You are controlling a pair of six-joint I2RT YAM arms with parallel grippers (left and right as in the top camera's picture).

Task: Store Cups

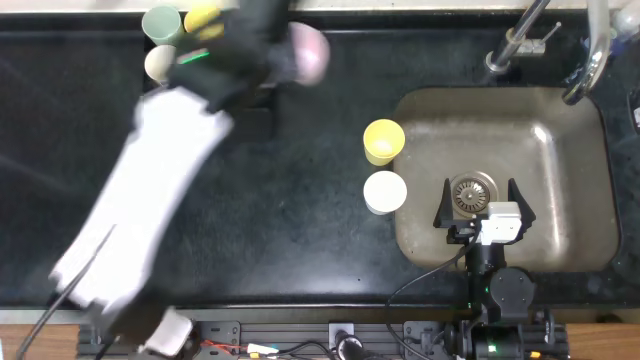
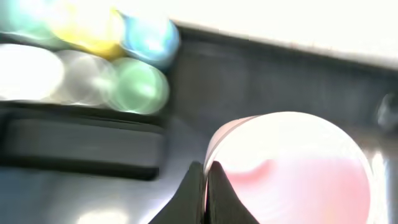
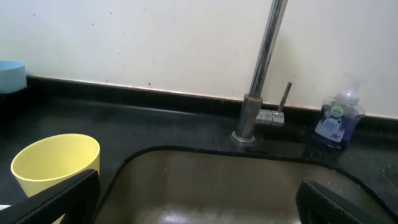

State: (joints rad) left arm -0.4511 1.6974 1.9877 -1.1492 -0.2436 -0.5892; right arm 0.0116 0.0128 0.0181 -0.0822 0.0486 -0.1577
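Top view. Left gripper (image 2: 205, 167) is at the 11 o'clock corner of the counter (image 1: 300, 230), its fingers pressed almost together on the rim of the pink cup (image 2: 292, 168). The cup body sits at the gripper's 3 o'clock. A cluster of cups (image 1: 161, 22) stands just at its 9 o'clock.

Right gripper (image 1: 481, 192) hangs over the sink (image 1: 560, 150), fingers spread and holding nothing. 2 cups stand on the counter by the sink rim: yellow cup (image 1: 383, 140) at its 10 o'clock, white cup (image 1: 384, 192) at its 9 o'clock.
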